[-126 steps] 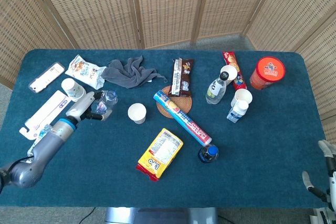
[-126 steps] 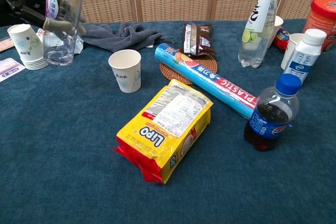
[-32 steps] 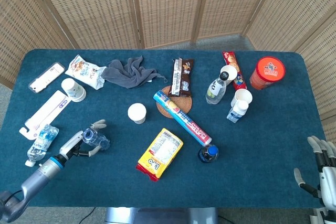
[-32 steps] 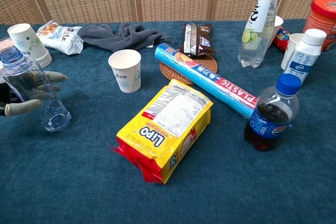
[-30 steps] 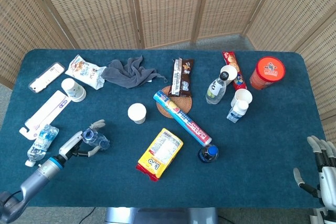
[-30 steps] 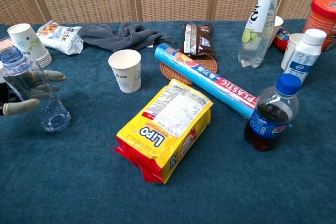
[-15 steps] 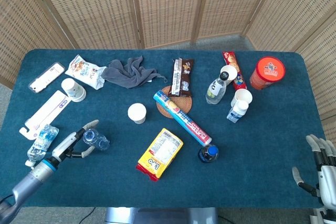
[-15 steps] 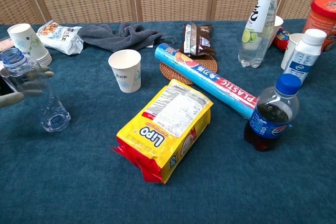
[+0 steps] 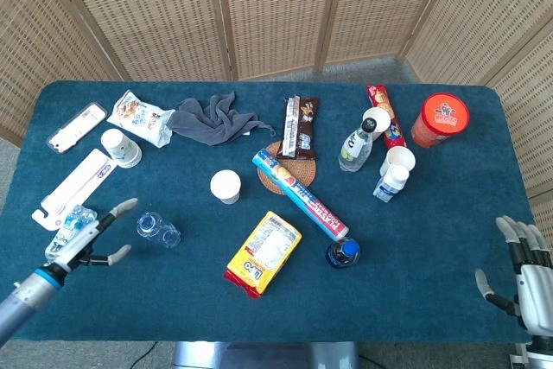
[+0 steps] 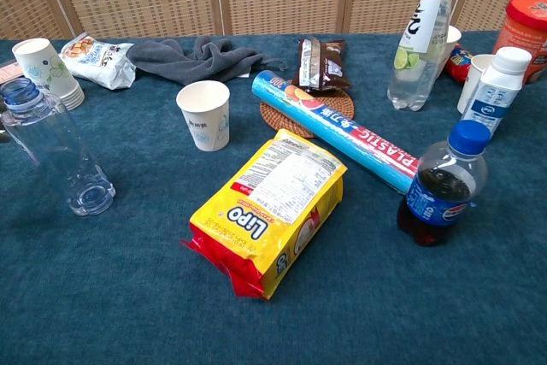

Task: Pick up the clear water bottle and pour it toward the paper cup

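The clear bottle (image 10: pixel 53 149) stands upright on the table (image 9: pixel 406 257), left of the paper cup (image 10: pixel 204 114). The left hand (image 9: pixel 91 239), fingers spread wide, holds nothing, apart from the bottle. The right hand (image 9: pixel 523 274) is spread, empty.

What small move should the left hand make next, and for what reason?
Probably withdraw further and rest. The clear water bottle stands upright on the table, apart from the left hand, whose fingers are spread and hold nothing. The paper cup stands to its right, so the pouring looks finished.
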{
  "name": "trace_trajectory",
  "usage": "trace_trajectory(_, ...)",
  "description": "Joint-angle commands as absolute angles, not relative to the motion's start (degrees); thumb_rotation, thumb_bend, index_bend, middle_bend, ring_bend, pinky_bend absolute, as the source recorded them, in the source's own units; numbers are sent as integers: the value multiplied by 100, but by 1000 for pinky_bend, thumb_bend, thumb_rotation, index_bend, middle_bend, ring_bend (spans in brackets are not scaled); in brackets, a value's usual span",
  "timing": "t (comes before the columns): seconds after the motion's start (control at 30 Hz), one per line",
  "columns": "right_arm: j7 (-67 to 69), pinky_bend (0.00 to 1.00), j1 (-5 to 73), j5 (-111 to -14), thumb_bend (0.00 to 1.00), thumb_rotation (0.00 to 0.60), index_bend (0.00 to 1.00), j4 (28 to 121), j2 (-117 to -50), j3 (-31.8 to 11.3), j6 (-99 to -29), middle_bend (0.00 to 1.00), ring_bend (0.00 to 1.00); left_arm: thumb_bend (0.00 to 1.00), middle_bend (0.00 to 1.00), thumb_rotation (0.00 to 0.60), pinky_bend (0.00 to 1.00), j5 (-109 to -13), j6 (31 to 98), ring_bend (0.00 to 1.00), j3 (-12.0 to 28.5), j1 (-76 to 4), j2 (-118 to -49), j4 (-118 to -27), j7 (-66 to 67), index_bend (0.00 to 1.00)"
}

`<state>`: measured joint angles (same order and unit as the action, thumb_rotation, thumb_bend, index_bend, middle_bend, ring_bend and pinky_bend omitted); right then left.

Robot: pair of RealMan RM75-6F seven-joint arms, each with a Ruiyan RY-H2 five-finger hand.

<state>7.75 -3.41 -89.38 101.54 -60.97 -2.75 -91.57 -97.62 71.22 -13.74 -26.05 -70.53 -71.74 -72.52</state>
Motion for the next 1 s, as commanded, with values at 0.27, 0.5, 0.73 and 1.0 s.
trace_trajectory(0.27,405,0,-215,-8740,421,600,0,10222,-6018,-391,-9008,50,0,457,0,489,0,-9783,7343,0,-1621,-2375,-5699,-8329,-5852,12)
trace_trajectory(0.5,-63,0,-87,-8511,422,600,0,10103,-6094,-485,-8839,50,0,456,0,480,0,-9605,7809,0,-1566,-1948,-5037,-9277,-4437,60)
trace_trajectory(0.73,-356,0,-94,-8408,439,600,0,9950,-6178,-519,-8905,31,0,457,0,490,0,-9083,8577,0,-1349,-1231,-4659,-10179,-2346,76)
trace_trajectory(1.0,-494,0,-142,-8349,441,600,0,9957,-6175,-487,-8945,21,0,455,0,508,4,-8637,9263,0,-1105,-554,-4771,-10761,-686,93)
